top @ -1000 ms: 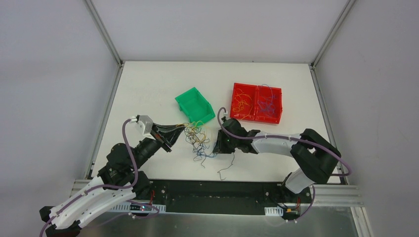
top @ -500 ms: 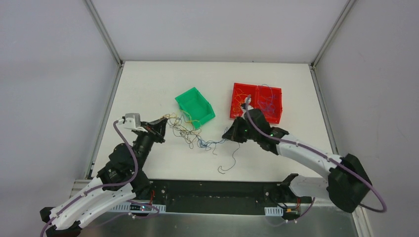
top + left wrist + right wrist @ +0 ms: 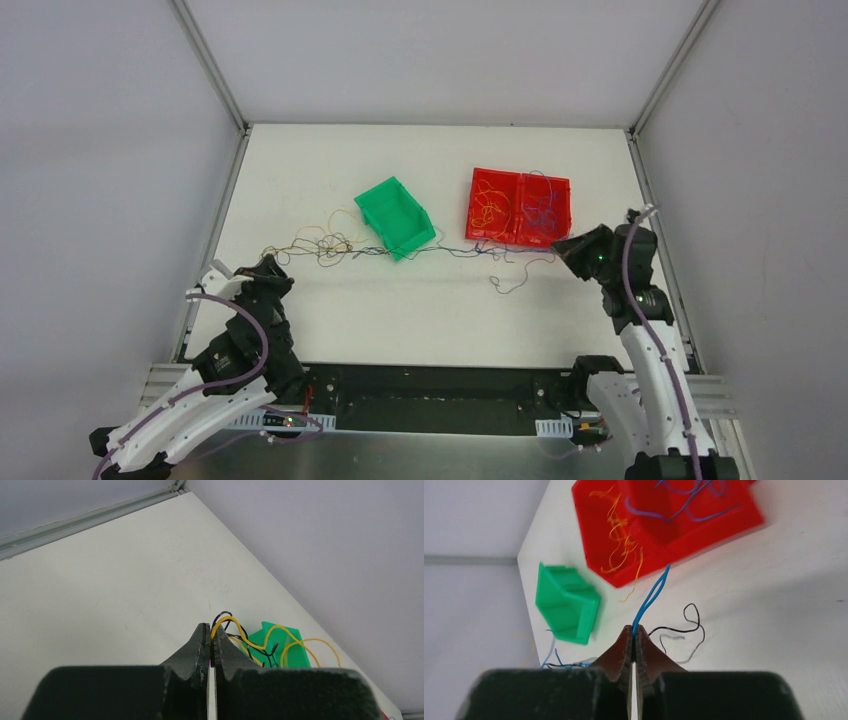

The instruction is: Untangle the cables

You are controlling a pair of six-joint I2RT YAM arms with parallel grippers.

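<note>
The cables are stretched in a long thin line across the table, from my left gripper to my right gripper. The left gripper is shut on yellow and black cables. The right gripper is shut on a blue cable. A small tangle of yellow and black strands remains near the left end. A black strand hangs loose near the right end and also shows in the right wrist view.
A green bin lies tilted at the table's middle, the stretched line crossing its front. A red two-compartment tray holds loose orange strands in its left half and blue strands in its right. White walls enclose the table.
Both grippers have pulled far apart, left toward the near left and right toward the right edge. The fist-sized ball of cables has been drawn out into a long line.
</note>
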